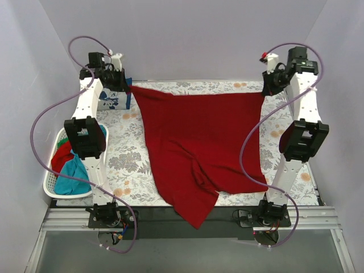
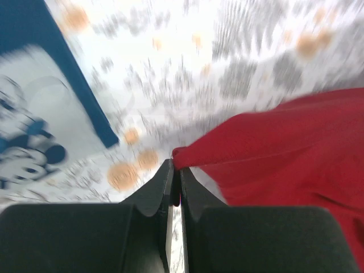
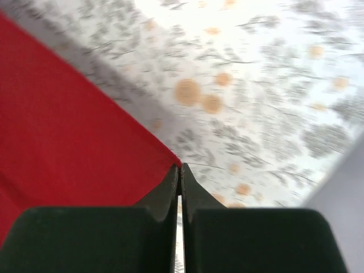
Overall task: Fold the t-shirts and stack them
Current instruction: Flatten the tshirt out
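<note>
A plain dark red t-shirt [image 1: 196,142] hangs stretched between my two grippers over the floral table, its lower part draped toward the near edge. My left gripper [image 1: 127,87] is shut on its far left corner [image 2: 183,154]; the jaws [image 2: 176,170] pinch the red cloth. My right gripper [image 1: 265,91] is shut on its far right corner [image 3: 173,159], the jaws [image 3: 180,169] closed on the edge. A navy blue t-shirt with white print [image 1: 111,101] lies folded at the far left, also in the left wrist view [image 2: 34,108].
A white laundry basket [image 1: 54,187] at the left edge holds red and teal shirts [image 1: 71,173]. The floral table cloth [image 1: 125,153] covers the table. Grey walls close the back and sides. A metal rail [image 1: 187,219] runs along the near edge.
</note>
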You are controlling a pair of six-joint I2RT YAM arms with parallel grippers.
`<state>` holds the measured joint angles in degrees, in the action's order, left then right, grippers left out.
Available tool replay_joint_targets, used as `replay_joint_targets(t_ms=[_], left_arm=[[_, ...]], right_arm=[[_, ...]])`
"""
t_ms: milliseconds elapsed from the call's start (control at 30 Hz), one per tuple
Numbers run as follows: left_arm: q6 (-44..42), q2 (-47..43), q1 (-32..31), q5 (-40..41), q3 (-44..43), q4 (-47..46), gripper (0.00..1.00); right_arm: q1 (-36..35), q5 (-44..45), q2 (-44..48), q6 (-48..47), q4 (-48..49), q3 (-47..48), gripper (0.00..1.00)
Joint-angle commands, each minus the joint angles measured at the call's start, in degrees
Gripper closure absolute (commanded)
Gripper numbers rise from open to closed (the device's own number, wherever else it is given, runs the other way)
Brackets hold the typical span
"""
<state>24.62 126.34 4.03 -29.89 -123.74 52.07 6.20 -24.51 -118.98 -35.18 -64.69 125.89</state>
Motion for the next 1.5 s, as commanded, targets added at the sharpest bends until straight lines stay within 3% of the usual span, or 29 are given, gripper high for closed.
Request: replay_joint_targets(t_ms=[0,233,400,500,700,900,1067,1267,1367,1467], left_arm=[[7.09,-9.53,0.89,0.8,-1.94,-14.0,1.0],[11.32,-9.71,0.89,4.48,-9.93,-23.32,1.0],[13.17,-15.68,0.89,6.76,-11.52,-32.9,1.0],[13.87,-21.56,0.98,9.22,-9.51,-37.65,1.0],[13.53,-39.28,0.89,11.87,5.07,-46.97,1.0],[4.5,-56.53,0.89,18.1,22.1,-54.35,1.0],[-0.8,-69.72,0.89,25.82,28.47,-58.04,1.0],[-8.69,-70.36,0.98,32.7,22.68,-59.46,1.0],[-11.08,-68.69,0.8,30.95,19.86,-56.84,1.0],[-12.31,-67.81,0.89,24.11,22.91,-52.44,1.0]], right_arm=[[2.24,4.55,7.42,2.39,10.17,0.08,0.99],[2.24,11.23,13.85,5.73,28.37,-0.47,0.99],[2.24,12.91,21.13,6.61,40.5,-0.38,0.99],[2.24,15.01,27.01,6.18,47.86,-3.0,0.99],[2.24,17.74,41.6,5.12,58.95,-14.85,0.99],[2.24,19.33,59.02,2.66,66.25,-27.96,0.99],[2.24,20.55,69.65,-1.55,69.34,-32.1,0.99],[2.15,22.14,69.86,-4.72,69.61,-25.36,0.99],[2.24,20.82,67.31,-6.21,69.52,-24.89,0.99],[2.24,19.24,65.98,-8.23,68.55,-28.4,0.99]])
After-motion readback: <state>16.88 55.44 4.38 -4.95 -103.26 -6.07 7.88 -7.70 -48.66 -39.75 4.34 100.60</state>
